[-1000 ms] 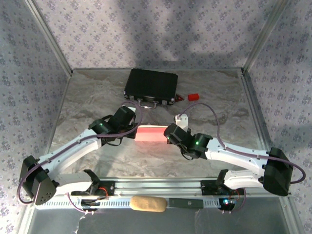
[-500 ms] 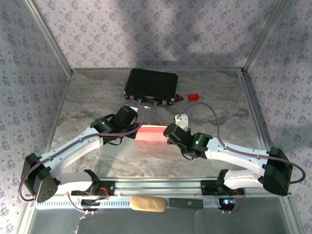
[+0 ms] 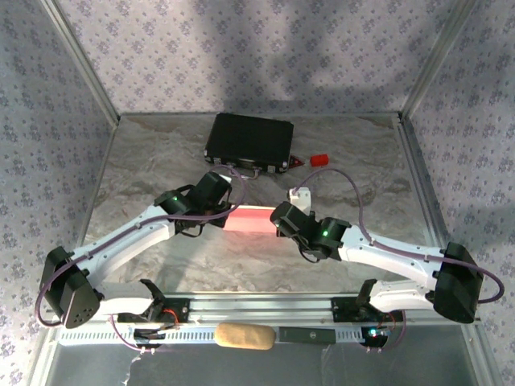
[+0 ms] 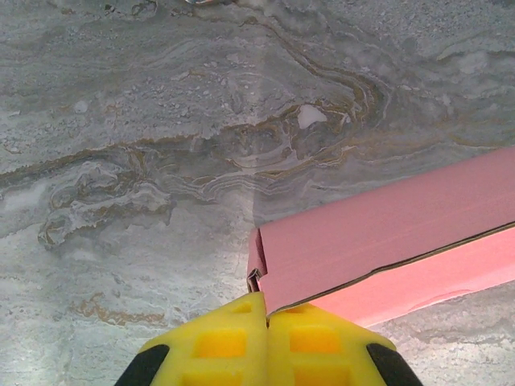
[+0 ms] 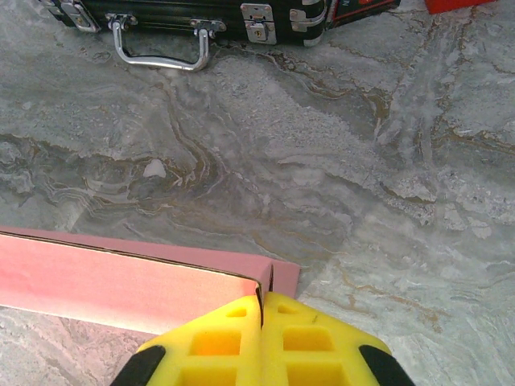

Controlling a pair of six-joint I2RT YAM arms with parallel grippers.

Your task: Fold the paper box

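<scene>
Looking down, I see the paper box [image 3: 253,219] held up above the table [image 3: 153,161], just near of the black case [image 3: 249,141]. My left hand [image 4: 266,304] is closed against its left end, and my right hand [image 5: 261,305] is closed at its right end corner.

**Right hand closed at the end of the pink box**

The right hand [image 5: 261,304] has its yellow fingers [image 5: 217,342] pressed together at the right end of the paper box [image 5: 121,281], and a thin card edge runs into the seam between them. The box stretches away to the left above the marbled surface [image 5: 362,161]. At the far edge lie a black case [image 5: 161,14] with a metal handle [image 5: 157,58] and a red block [image 5: 459,5].
</scene>
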